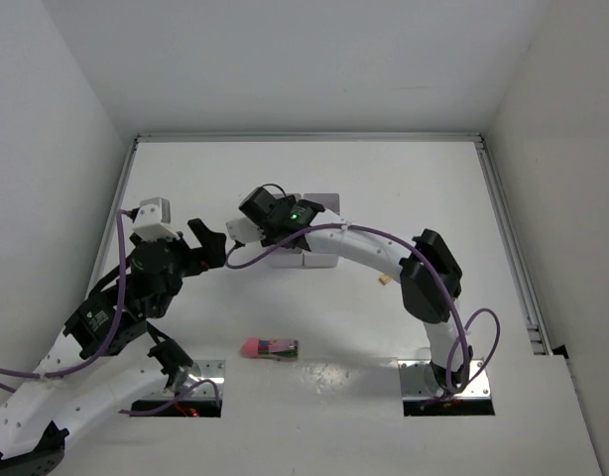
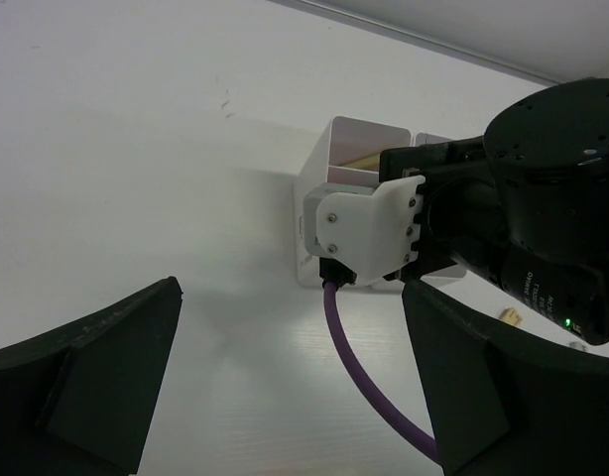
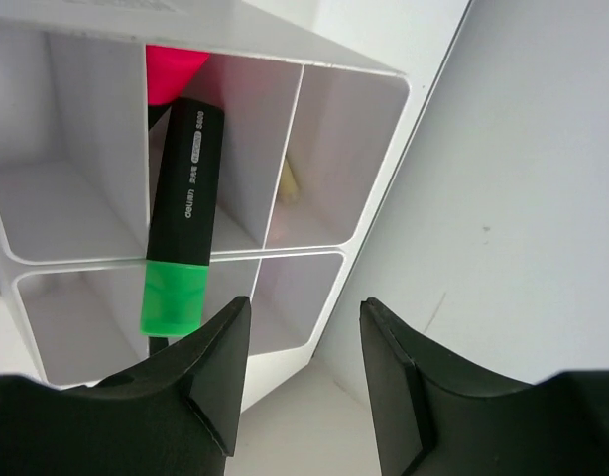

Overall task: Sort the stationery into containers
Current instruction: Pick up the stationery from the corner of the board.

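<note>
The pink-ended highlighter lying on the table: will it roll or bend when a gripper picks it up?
The highlighter looks like a short hard plastic body, so probably stiff and light. It lies flat on the table; its body seems flattish, so it likely slides rather than rolls.

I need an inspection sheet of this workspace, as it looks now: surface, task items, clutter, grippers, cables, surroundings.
Surface: white table, no spills seen.
Job's things: white organizer tray holds a green-capped highlighter, a pink tip behind it; pink-ended item and beige bit lie loose on the table.
Clutter: nothing seen.
Grippers: left gripper open, empty; right gripper open, empty, at the tray.
Cables: purple cable along each arm.
Surroundings: white walls on three sides.
</note>
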`<act>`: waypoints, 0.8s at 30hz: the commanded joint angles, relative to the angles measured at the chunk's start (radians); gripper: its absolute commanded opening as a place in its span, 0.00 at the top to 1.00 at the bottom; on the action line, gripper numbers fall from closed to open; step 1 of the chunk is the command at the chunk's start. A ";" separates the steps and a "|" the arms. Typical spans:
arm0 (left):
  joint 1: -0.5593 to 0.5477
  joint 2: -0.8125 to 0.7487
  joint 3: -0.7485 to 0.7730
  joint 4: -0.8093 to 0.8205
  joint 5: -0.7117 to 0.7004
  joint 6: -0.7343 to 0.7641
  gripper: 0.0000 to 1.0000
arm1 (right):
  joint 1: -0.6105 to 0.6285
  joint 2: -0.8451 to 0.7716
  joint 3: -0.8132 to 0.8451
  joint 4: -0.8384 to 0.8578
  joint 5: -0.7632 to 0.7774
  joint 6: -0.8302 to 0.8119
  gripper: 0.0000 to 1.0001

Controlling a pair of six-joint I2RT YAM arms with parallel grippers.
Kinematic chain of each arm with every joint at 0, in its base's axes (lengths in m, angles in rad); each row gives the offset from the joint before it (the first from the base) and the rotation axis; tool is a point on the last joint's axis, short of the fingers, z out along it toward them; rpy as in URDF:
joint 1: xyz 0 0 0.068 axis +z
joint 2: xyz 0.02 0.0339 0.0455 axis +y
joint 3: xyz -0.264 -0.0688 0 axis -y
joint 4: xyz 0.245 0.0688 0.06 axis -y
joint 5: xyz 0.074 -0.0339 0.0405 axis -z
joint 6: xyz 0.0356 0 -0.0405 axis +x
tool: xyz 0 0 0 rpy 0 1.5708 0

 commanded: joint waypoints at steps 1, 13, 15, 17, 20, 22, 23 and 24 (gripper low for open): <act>0.013 -0.009 0.011 0.023 0.008 0.004 0.00 | 0.015 -0.058 0.044 -0.014 -0.001 0.036 0.51; 0.013 -0.009 0.002 0.023 0.074 -0.016 0.31 | -0.001 -0.186 0.038 0.107 -0.044 0.286 1.00; 0.013 -0.009 -0.011 0.023 0.112 -0.016 0.68 | -0.015 -0.318 -0.043 0.217 -0.044 0.441 1.00; 0.013 0.005 -0.024 0.023 0.155 -0.029 1.00 | -0.040 -0.432 -0.198 0.387 -0.054 0.547 1.00; 0.013 0.063 -0.060 0.023 0.270 -0.077 1.00 | -0.089 -0.535 -0.225 0.283 -0.148 0.729 0.43; 0.004 0.103 -0.099 0.023 0.366 -0.116 0.88 | -0.126 -0.584 -0.266 0.236 -0.267 0.785 0.14; 0.004 0.144 -0.110 0.014 0.394 -0.136 0.77 | -0.136 -0.604 -0.286 0.197 -0.316 0.794 0.06; -0.010 0.161 -0.121 0.014 0.417 -0.182 0.64 | -0.156 -0.625 -0.309 0.184 -0.403 0.794 0.06</act>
